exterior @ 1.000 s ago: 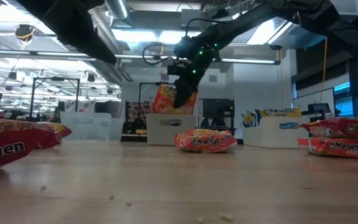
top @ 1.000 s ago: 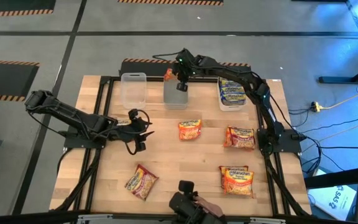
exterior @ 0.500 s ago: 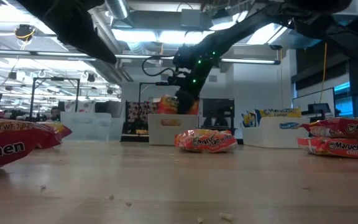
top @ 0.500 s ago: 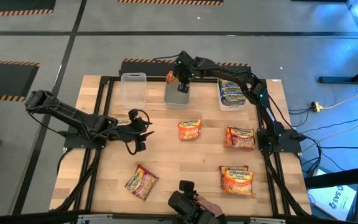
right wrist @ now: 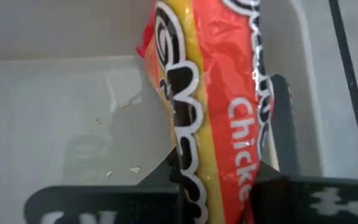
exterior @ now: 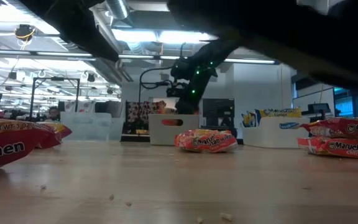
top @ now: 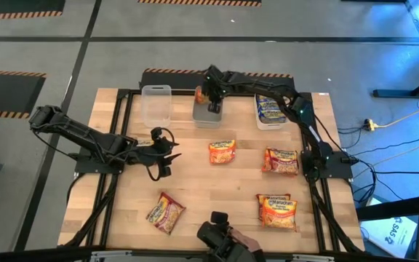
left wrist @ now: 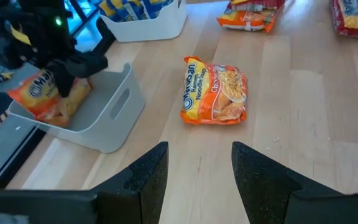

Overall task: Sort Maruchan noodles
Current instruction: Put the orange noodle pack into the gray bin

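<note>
The right gripper is lowered into the middle white tub at the far edge of the table. Its fingers are pressed together on an orange noodle packet, which stands on edge inside the tub, against the wall on the clear tub's side. The left wrist view shows the same held packet in that tub.

The left gripper hangs over the left half of the table, its fingers spread apart with nothing between them, pointing toward a loose orange packet lying flat near the table's centre.

A clear tub stands to the left of the middle tub. A third white tub to the right holds blue-and-yellow packets.

Further packets lie on the table: a red-pink one overlapping another to the right of centre, an orange one overlapping another at the near right, a red-pink one at the near left, and one partly hidden under the left arm.
</note>
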You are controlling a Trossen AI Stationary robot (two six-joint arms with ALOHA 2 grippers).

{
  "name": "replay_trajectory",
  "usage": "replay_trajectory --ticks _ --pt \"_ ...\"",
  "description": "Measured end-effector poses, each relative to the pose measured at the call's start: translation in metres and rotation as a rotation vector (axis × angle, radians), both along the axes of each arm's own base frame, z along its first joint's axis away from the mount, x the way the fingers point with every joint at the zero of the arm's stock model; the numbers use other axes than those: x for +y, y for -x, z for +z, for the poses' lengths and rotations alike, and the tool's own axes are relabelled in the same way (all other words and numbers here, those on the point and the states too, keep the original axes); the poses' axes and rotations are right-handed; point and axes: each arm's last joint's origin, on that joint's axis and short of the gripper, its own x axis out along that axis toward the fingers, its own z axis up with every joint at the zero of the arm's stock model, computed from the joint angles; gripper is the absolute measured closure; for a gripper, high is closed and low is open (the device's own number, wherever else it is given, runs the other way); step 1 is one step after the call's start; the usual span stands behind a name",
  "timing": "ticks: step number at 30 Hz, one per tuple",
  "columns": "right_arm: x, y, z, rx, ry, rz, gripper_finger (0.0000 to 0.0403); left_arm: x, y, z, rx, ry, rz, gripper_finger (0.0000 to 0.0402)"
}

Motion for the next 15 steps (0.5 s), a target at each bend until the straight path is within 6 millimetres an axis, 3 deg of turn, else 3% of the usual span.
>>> replay_trajectory --ticks 6,15 --pt "-0.0002 -0.0002 -0.0013 0.007 0.008 -0.008 0.036 -0.0001 -0.0001 0.0001 0.001 -0.004 -0.005 0.023" --pt "0.0033 -0.0005 0.0043 0.014 0.007 -0.008 0.0246 -0.0003 -0.0003 0.0003 0.002 -0.006 -0.013 0.023"
